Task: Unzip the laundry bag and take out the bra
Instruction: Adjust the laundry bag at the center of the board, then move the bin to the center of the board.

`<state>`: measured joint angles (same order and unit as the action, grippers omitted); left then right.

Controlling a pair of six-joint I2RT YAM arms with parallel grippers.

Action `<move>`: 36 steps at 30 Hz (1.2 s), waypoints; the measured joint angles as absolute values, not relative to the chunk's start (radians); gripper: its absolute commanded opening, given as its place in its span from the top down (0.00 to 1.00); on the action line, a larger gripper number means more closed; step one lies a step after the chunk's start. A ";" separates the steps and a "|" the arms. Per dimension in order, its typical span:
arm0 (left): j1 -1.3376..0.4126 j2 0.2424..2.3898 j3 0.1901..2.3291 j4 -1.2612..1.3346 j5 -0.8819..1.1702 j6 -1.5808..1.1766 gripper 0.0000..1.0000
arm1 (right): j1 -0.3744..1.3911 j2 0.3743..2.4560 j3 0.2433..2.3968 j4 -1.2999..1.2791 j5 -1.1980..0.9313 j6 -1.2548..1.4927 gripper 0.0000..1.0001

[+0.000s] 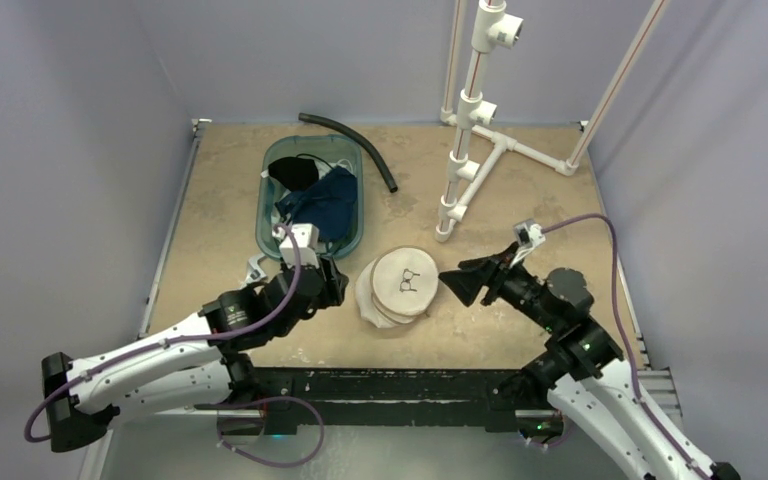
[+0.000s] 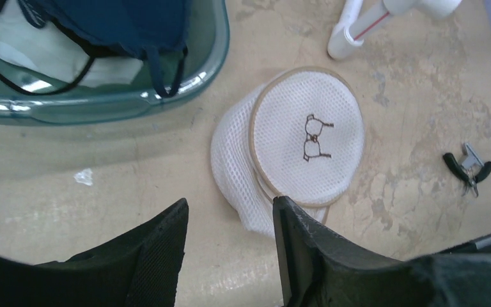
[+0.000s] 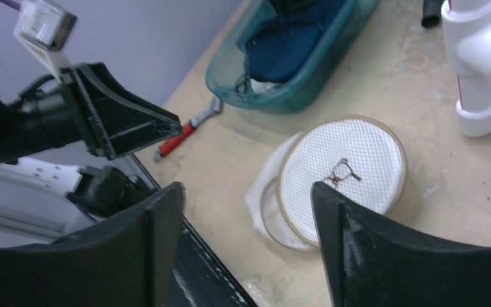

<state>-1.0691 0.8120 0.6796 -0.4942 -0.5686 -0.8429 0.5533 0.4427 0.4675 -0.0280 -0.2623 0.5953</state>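
Note:
The laundry bag (image 1: 398,285) is a small white mesh drum with a flat round top bearing a black bra outline. It lies tilted on the table between both grippers. It also shows in the left wrist view (image 2: 303,137) and the right wrist view (image 3: 342,169). No bra shows through the mesh. My left gripper (image 1: 335,283) is open and empty just left of the bag, its right finger close to the bag's near edge (image 2: 230,203). My right gripper (image 1: 460,283) is open and empty just right of the bag (image 3: 246,188).
A teal tub (image 1: 265,232) with dark blue and black garments stands behind the left gripper. A white PVC stand (image 1: 470,150) rises at the back right. A black hose (image 1: 350,140) lies at the back. Small pliers (image 2: 467,167) and a red-handled tool (image 3: 179,137) lie on the table.

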 measured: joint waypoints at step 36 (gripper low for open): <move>-1.069 0.675 0.660 -0.576 -0.654 -0.790 0.41 | 0.553 0.544 0.413 -0.009 -0.035 0.733 0.02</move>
